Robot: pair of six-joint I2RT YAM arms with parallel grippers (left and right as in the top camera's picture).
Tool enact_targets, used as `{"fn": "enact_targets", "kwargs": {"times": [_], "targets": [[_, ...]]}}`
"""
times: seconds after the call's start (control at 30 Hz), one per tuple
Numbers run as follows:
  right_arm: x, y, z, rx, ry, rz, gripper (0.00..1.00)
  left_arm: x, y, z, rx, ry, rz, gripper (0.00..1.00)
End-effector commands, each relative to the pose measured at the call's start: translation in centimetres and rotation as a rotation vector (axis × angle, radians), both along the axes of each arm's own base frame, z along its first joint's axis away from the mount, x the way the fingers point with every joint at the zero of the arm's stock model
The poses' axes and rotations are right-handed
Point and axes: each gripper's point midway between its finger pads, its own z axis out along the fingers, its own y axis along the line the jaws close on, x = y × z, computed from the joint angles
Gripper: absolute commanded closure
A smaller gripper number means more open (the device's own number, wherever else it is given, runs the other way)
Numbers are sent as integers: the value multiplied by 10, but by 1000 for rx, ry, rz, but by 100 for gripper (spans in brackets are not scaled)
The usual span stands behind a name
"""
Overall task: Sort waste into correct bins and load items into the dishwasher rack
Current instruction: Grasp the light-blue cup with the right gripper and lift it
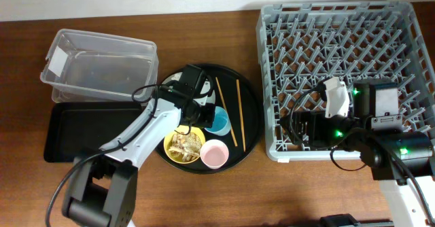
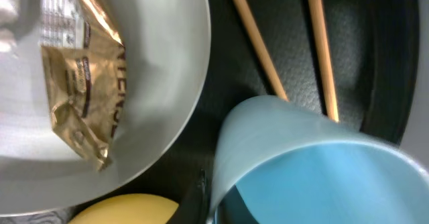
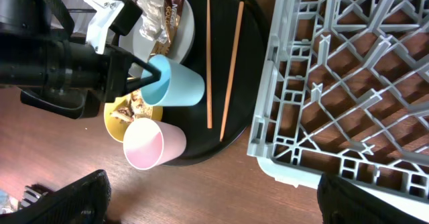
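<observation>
— Which step?
— Loading. The left jaws are pinching the blue cup (image 3: 177, 86) by its rim, tilted at the tray's (image 3: 253, 63) middle. The right jaws are hanging spread, right of the tray.
— Next?
— Likely lifting it rightward, into the rack (image 1: 336, 8) beyond the tray.

Brown wrapper (image 2: 80, 83) with printed lettering, too blurred and creased to read

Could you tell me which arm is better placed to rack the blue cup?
Left. The left gripper is at the rim of the blue cup; the right gripper hangs over the rack, away from it.
</observation>
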Motion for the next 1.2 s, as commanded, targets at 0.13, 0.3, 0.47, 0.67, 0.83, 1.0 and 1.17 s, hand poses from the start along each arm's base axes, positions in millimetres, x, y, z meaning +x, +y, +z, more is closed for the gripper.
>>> {"fn": "enact_targets", "kwargs": {"times": [0.13,0.3,0.47,0.67,0.83,1.0,1.17], "targets": [[17,33,51,151,-236,189,2,-31,-35,235,-857,-141,-396,100],[-10,126,116,533,-409,704,1,-58,-15,294,-1238,-51,-492,100],[-17,176,136,638,-423,821,20,-62,-21,292,-1231,-27,-496,100],[-4,162,128,618,-388,744,50,-55,-21,281,-1161,-47,-461,54],[54,3,67,229,-251,-84,50,-4,47,157,-349,-80,-56,0],[-5,-36,-71,-164,408,-229,49,-19,60,150,-271,-31,-24,0],[15,-36,-146,-415,611,-230,49,-37,49,157,-318,5,-78,1]]}}
